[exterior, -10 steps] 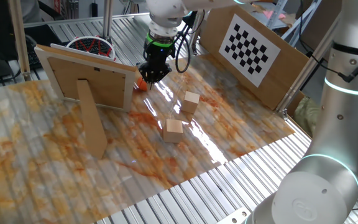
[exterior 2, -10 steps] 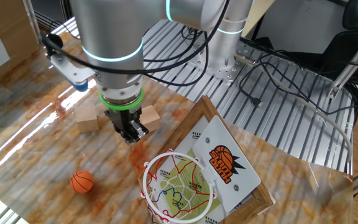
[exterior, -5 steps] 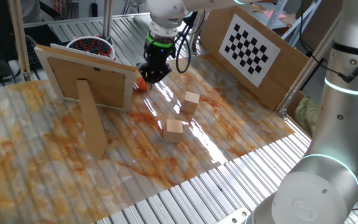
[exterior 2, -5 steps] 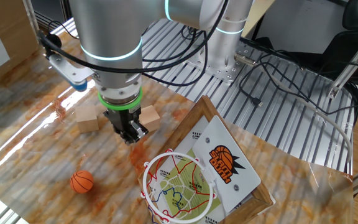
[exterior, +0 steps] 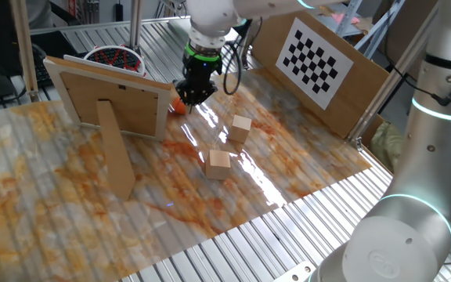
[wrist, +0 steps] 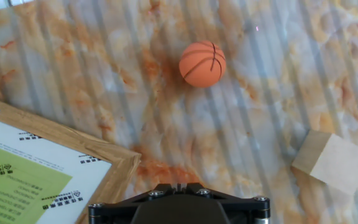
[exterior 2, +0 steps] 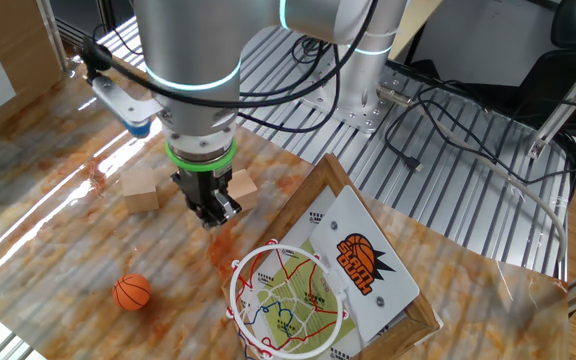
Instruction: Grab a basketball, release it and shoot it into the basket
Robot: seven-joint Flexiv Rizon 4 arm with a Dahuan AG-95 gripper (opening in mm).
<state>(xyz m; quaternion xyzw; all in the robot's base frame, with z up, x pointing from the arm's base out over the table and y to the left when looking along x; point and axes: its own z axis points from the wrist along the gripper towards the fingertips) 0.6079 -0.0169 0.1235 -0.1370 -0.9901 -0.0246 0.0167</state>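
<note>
The small orange basketball lies on the marbled table sheet, apart from the gripper. In the hand view it sits ahead of the fingers, and in one fixed view it peeks out beside the gripper. My gripper hangs low over the table, shut and empty, between the ball and the wooden cubes. It also shows in one fixed view and the hand view. The basket, a white-rimmed hoop with red netting, is fixed to the framed board; it also shows in both fixed views.
The framed wooden board with its prop stands next to the gripper; its corner shows in the hand view. Two tan wooden cubes lie on the sheet. A checkerboard panel leans at the back.
The arm has shifted slightly sideways above the table. The gripper stays shut and low; the ball has not moved.
</note>
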